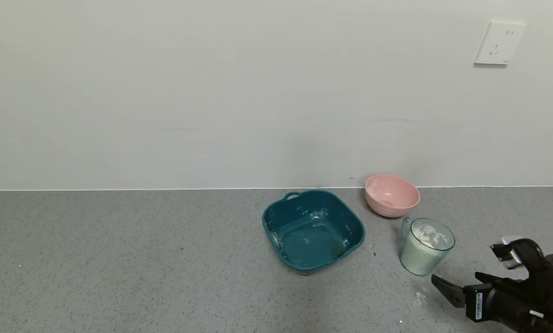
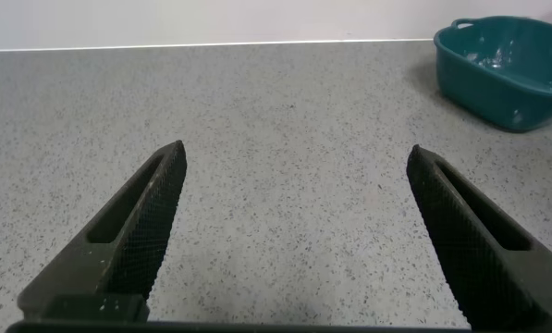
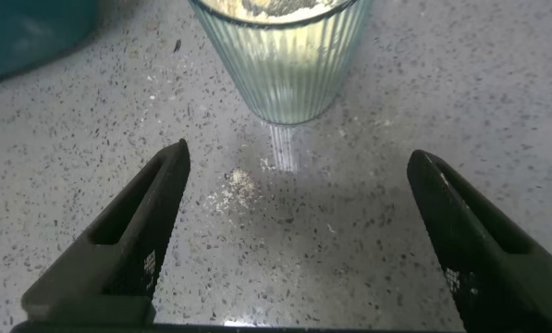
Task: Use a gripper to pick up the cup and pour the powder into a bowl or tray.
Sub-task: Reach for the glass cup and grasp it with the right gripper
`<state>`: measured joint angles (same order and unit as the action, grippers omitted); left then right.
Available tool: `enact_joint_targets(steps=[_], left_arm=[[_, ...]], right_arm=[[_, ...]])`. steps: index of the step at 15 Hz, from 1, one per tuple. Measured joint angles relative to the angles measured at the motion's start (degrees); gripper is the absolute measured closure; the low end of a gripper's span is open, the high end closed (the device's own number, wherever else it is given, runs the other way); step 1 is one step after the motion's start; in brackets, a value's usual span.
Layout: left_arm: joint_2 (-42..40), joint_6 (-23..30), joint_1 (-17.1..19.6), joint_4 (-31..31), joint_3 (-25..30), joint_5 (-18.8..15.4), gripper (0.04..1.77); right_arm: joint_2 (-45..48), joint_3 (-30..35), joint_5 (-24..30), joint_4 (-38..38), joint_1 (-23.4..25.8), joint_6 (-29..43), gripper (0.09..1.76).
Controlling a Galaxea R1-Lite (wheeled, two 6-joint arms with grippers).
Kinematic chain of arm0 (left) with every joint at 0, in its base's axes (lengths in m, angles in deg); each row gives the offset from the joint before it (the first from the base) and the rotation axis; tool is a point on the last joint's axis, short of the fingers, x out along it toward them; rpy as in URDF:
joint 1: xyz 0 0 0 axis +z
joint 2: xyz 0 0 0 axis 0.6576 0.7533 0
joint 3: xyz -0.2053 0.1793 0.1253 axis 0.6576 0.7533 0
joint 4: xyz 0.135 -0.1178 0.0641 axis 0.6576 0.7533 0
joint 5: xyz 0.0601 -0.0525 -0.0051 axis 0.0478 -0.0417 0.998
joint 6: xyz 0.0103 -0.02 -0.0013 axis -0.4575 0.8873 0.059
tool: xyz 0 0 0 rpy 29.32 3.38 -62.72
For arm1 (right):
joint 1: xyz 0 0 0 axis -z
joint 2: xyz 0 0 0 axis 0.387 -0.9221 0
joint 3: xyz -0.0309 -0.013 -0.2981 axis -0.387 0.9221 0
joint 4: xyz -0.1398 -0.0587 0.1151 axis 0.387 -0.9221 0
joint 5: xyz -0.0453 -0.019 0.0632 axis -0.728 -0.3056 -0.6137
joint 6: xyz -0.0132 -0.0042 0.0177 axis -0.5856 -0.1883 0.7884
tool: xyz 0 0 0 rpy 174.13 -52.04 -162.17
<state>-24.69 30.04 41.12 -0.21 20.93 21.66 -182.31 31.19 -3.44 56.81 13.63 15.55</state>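
Note:
The ribbed pale green cup (image 1: pixel 425 247) stands upright on the grey counter, with white powder (image 1: pixel 429 235) inside. The dark teal basin (image 1: pixel 276 210) sits to its left, dusted with powder. My right gripper (image 1: pixel 461 268) is low at the front right, a short way from the cup, open and empty. In the right wrist view the cup (image 3: pixel 285 65) stands ahead of the open gripper (image 3: pixel 296 157), apart from both fingers. My left gripper (image 2: pixel 296 157) is open and empty over bare counter, out of the head view, with the basin (image 2: pixel 497 74) far off.
A small pink bowl (image 1: pixel 392 195) sits behind the cup near the wall. A little spilled powder (image 1: pixel 419 298) lies on the counter in front of the cup, and it also shows in the right wrist view (image 3: pixel 229 185). A wall socket (image 1: pixel 499 43) is at the upper right.

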Motion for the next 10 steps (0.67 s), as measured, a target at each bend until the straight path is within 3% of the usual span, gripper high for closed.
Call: enact_joint_targets(steps=[7, 10], left_arm=[[0.00, 0.00, 0.00, 0.00, 0.00, -0.02, 0.09], [0.00, 0.00, 0.00, 0.00, 0.00, 0.00, 0.09]], right_arm=[[-14.82, 2.93, 0.35, 23.34, -0.91, -0.40, 0.14], [-18.58, 1.91, 0.24, 24.25, -0.89, -1.16, 0.14]])
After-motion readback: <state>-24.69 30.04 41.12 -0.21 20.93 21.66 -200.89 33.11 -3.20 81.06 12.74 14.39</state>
